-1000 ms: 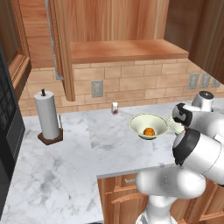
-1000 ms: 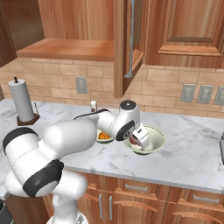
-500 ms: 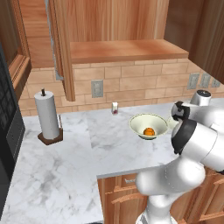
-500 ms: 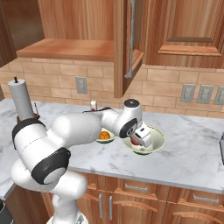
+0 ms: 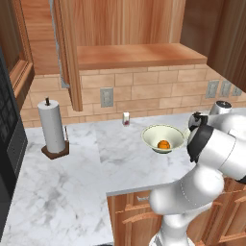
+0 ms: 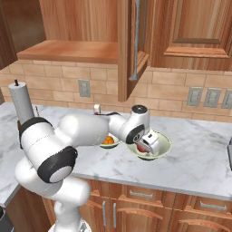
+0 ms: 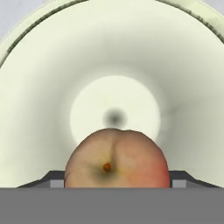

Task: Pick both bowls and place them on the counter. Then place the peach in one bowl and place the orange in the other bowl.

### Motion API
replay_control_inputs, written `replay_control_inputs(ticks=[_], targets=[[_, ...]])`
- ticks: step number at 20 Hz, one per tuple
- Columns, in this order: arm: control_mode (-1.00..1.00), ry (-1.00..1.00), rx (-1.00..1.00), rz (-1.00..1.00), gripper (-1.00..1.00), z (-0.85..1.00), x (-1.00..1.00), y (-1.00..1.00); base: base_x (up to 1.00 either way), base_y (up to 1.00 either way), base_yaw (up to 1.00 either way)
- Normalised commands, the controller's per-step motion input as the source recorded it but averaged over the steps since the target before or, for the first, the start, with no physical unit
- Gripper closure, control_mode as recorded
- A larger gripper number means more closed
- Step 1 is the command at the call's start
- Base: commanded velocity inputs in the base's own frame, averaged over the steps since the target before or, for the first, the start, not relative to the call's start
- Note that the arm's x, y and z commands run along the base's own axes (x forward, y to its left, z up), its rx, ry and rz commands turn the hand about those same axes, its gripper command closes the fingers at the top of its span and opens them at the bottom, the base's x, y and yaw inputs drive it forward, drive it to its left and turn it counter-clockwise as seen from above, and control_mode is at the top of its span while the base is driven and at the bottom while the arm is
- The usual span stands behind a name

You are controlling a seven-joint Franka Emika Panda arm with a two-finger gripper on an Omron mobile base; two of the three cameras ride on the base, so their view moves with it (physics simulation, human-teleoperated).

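While my two-finger gripper (image 6: 146, 146) hangs over the right-hand wide cream-white ceramic bowl (image 6: 164, 144), I see the small pinkish-tan peach with its reddish blush (image 7: 116, 158) sitting between the two dark fingertips (image 7: 180, 178), which stand wide on either side of it. Whether the pads actually touch the fruit I can't quite make out from the hand view; it looks held, just above the bowl's pale floor. To the gripper's left, close by on the white grey-veined marble counter (image 5: 77, 192), sits the second cream-white bowl (image 5: 162, 138) with the small bright orange fruit (image 5: 164, 144) resting in its bottom. Further left of the gripper, well apart, a white paper-towel roll on a dark wooden stand (image 5: 52, 128) is upright near the wall.
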Motion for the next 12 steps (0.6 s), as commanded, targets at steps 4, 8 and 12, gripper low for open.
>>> replay_control_inputs(ticks=[4,8,12], targets=[[-1.00,0.02,0.00,0.03,1.00,-0.13,0.11,-0.02,0.00,0.00,0.00],[-1.00,0.04,0.00,0.03,1.00,-0.15,0.12,0.00,0.00,0.00,0.00],[-1.00,0.05,0.00,0.02,1.00,-0.18,0.07,0.00,0.00,0.00,0.00]])
